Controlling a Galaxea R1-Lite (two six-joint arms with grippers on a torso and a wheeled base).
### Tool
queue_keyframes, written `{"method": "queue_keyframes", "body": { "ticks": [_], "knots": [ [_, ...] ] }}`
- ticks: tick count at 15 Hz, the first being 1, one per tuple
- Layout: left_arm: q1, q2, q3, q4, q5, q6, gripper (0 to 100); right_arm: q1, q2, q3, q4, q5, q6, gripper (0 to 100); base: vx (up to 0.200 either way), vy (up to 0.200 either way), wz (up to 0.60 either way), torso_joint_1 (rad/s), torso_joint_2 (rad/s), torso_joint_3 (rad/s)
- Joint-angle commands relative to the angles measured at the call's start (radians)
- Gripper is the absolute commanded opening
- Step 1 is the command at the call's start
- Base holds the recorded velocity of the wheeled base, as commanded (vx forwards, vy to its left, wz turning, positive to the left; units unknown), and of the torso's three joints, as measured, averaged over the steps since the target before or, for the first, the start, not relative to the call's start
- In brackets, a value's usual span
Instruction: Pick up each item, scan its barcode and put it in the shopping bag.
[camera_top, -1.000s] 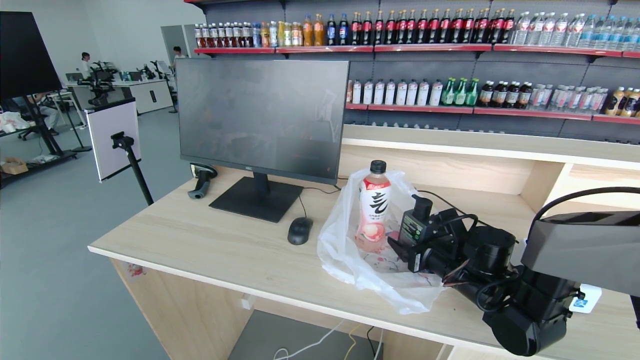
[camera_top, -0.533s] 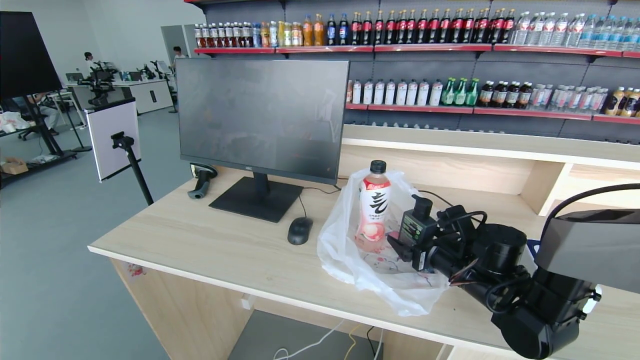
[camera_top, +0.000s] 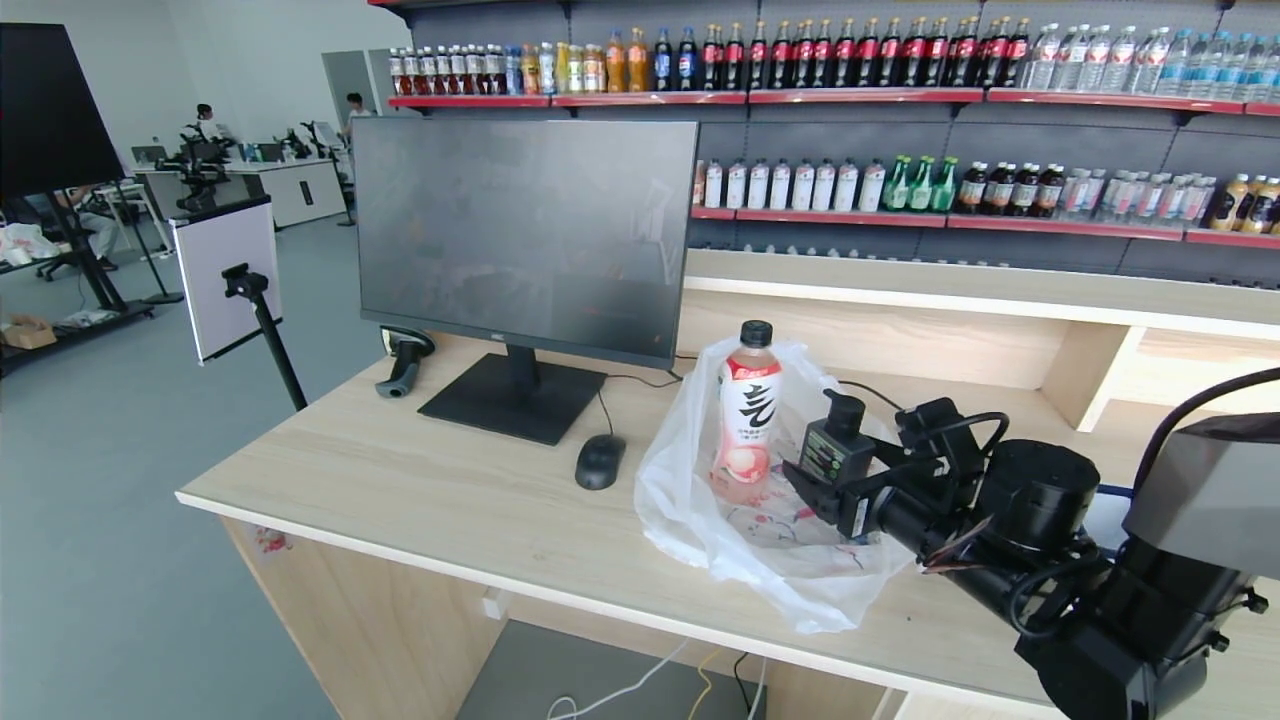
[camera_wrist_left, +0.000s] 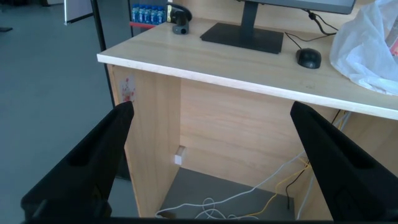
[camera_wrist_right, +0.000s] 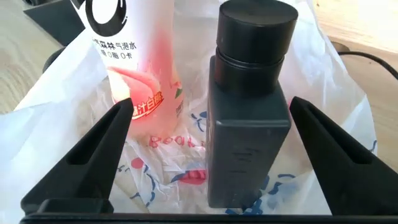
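Two items are already inside the shopping bag (camera_top: 700, 525), which sits open on the worktop (camera_top: 450, 500) to the right of the mouse (camera_top: 600, 461) and the monitor (camera_top: 525, 230). A peach drink bottle (camera_top: 748, 415) stands upright at the far left of the bag, and a dark square bottle (camera_top: 832, 450) with a black cap stands upright just to its right, resting on the bag's printed plastic. The right pincer (camera_wrist_right: 211, 104) is at the bag's right side with its fingers spread wide to either side of the dark bottle. There is a clear gap on both sides, so it has hold of nothing and the bottle stands on its own. The left pincer (camera_wrist_left: 211, 106) hangs low in front of the worktop's near edge, also spread wide and empty, well apart from the bag. What looks like a handheld scanner (camera_top: 405, 362) lies at the far left of the worktop beside the monitor's stand, with neither arm near it. Only a white and blue item, partly hidden behind the right arm, also lies on the worktop, so the bagging looks close to finished, with the dark bottle probably the last piece placed. Whether each barcode was actually read cannot be told from here. What seems left is to draw the right arm back out of the bag without snagging the thin plastic or tipping either bottle, since both stand tall and close together
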Motion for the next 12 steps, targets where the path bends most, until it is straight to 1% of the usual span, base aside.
{"method": "queue_keyframes", "body": {
  "ticks": [1, 12],
  "knots": [
    [0.0, 0.001, 0.0, 0.0, 0.0, 0.0, 100, -0.004, -0.054, 0.039, -0.001, 0.0, -0.001, 100, 0.0, 0.0, 0.0, 0.0, 0.0, 0.0],
    [0.0, 0.0, 0.0, 0.001, 0.0, 0.0, 100, -0.016, -0.316, 0.271, -0.001, 0.0, -0.001, 100, 0.0, 0.0, 0.0, 0.0, 0.0, 0.0]
  ]
}}
